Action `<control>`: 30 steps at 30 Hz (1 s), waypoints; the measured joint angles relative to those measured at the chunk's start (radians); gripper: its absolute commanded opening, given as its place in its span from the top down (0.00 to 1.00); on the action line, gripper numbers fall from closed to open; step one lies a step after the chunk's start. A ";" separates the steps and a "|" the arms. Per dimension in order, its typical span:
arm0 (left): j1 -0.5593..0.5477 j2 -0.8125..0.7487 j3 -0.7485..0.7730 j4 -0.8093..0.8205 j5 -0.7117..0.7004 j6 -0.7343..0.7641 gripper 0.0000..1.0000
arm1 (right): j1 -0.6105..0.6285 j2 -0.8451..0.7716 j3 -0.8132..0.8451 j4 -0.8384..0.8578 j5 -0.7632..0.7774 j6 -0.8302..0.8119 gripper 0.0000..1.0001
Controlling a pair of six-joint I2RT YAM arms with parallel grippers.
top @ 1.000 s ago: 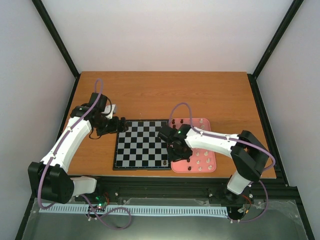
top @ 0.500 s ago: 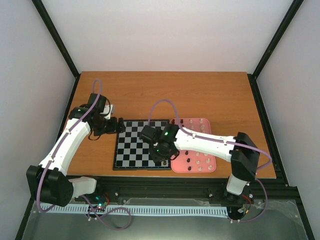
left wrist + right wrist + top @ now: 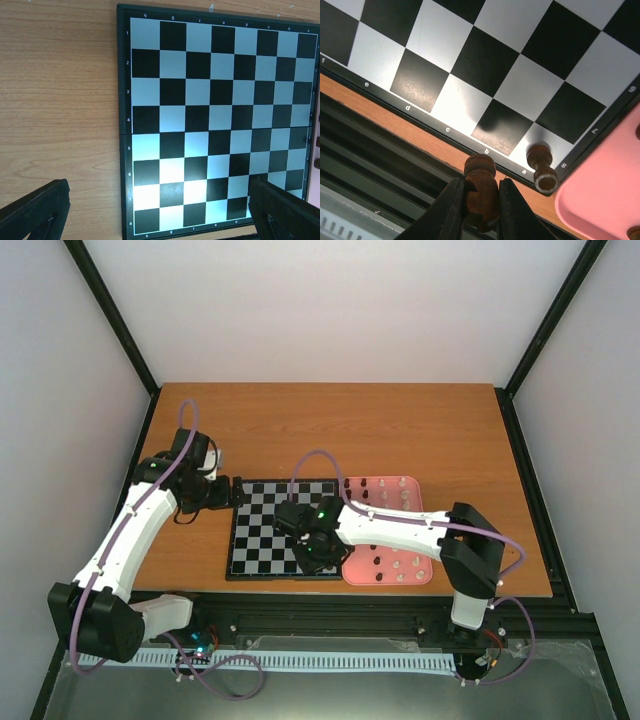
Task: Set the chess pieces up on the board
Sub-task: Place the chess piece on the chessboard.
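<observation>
Jaws of the right gripper [image 3: 481, 200] pinch a dark brown chess piece [image 3: 479, 167] over the near edge of the board [image 3: 470, 60]. The empty b square [image 3: 502, 132] lies just ahead, beside the dark corner piece [image 3: 541, 162].

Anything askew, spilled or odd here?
Nothing stands out. The board lies flat, one dark piece stands on its near corner square, the right hand grips a second dark piece, and the pink tray sits beside the board.
</observation>
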State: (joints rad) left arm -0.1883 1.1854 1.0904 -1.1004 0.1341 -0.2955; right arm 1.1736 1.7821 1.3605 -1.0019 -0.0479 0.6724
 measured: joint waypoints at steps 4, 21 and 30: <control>0.000 -0.002 -0.002 0.000 0.000 0.000 0.00 | 0.000 0.040 0.000 0.011 -0.015 -0.008 0.97; 0.000 0.001 -0.003 0.000 0.008 0.000 0.00 | -0.016 0.093 0.009 0.007 -0.012 -0.029 0.96; 0.000 0.016 -0.003 0.002 0.013 0.000 0.00 | -0.032 0.119 0.028 0.005 -0.011 -0.048 0.94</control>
State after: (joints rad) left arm -0.1883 1.2015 1.0870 -1.0985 0.1467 -0.2955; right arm 1.1419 1.9011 1.3888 -0.9974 -0.0586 0.6239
